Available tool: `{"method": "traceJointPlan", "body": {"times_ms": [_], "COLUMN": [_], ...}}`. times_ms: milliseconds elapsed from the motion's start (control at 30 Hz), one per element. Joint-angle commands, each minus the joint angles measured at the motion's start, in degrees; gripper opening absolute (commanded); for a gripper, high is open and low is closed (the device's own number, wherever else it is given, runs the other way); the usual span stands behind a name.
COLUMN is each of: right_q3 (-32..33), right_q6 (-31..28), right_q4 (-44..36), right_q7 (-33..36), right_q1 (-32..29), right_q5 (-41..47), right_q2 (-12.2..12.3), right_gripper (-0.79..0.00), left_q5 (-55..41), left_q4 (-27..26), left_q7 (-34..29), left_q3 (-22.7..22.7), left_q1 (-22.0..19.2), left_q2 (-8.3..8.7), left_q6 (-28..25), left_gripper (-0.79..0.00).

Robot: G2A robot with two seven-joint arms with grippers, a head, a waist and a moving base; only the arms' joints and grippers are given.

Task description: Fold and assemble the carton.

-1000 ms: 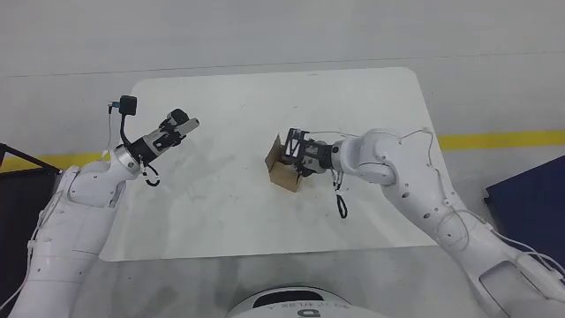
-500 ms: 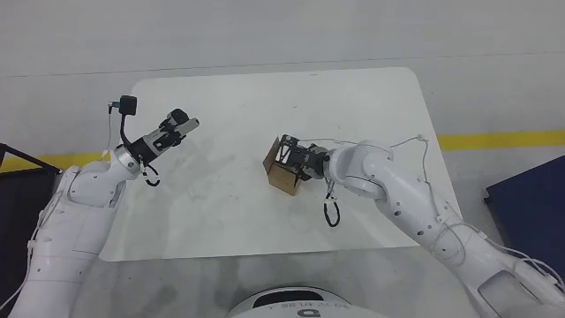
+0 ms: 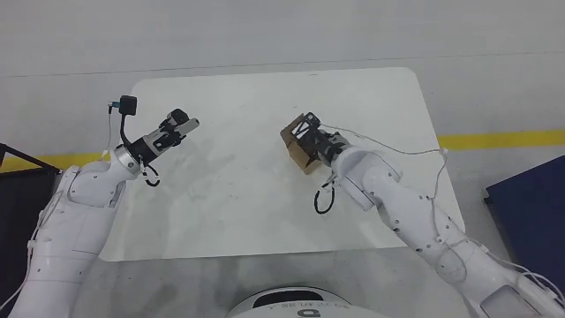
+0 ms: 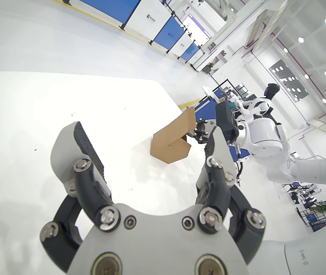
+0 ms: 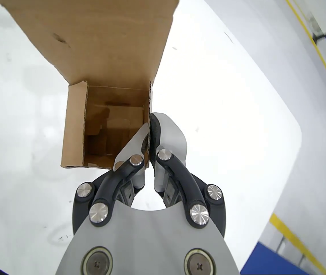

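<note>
Carton (image 3: pixel 302 139) wall sits pinched between right fingers (image 5: pixel 168 133), while left fingers (image 4: pixel 71 147) gape wide over the table (image 3: pixel 371 97).

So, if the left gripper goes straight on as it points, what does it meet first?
Depth is unclear, so it might meet or pass beside the carton held by the right gripper across bare table; the open left gripper frames it only in the wrist view.

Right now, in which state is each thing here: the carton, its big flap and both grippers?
carton: partly assembled, one end open, far end looks closed.
big flap: unfolded, sticking out from the open end.
right gripper: shut on the carton's side wall at the open edge.
left gripper: open, empty, well apart from the carton.
</note>
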Motion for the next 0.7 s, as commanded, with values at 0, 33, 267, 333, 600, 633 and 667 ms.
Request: {"method": "traceJointPlan", "body": {"times_ms": [0,33,267,333,600,633,667], "right_q3": [-0.6,-1.0,0.9,3.2,20.5,22.6,24.6], "right_q6": [6.2,7.8,13.5,11.4,-16.8,-19.4,-22.0], "right_q4": [-0.6,-1.2,-3.4,-4.2,1.6,3.2,5.0], "right_q7": [5.3,6.2,4.9,1.3,-19.9,-21.8,-23.8], "right_q1": [-0.2,-0.2,-1.3,-2.3,-11.2,-12.3,-13.1], "right_q5": [-2.7,-2.5,8.8,15.0,42.9,45.7,48.4], "right_q2": [-0.5,-0.9,-2.6,-2.7,-0.7,-0.4,-0.2], "right_gripper": [-0.785,-0.785,-0.123,-0.065,-0.175,-0.197,-0.209], "left_q5": [0.0,0.0,0.0,0.0,0.0,0.0,0.0], "left_q4": [0.0,0.0,0.0,0.0,0.0,0.0,0.0], "left_q7": [0.0,0.0,0.0,0.0,0.0,0.0,0.0], "left_q3": [0.0,0.0,0.0,0.0,0.0,0.0,0.0], "left_q1": [0.0,0.0,0.0,0.0,0.0,0.0,0.0], "left_q2": [0.0,0.0,0.0,0.0,0.0,0.0,0.0], "left_q6": [0.0,0.0,0.0,0.0,0.0,0.0,0.0], "left_gripper": [0.0,0.0,0.0,0.0,0.0,0.0,0.0]}}
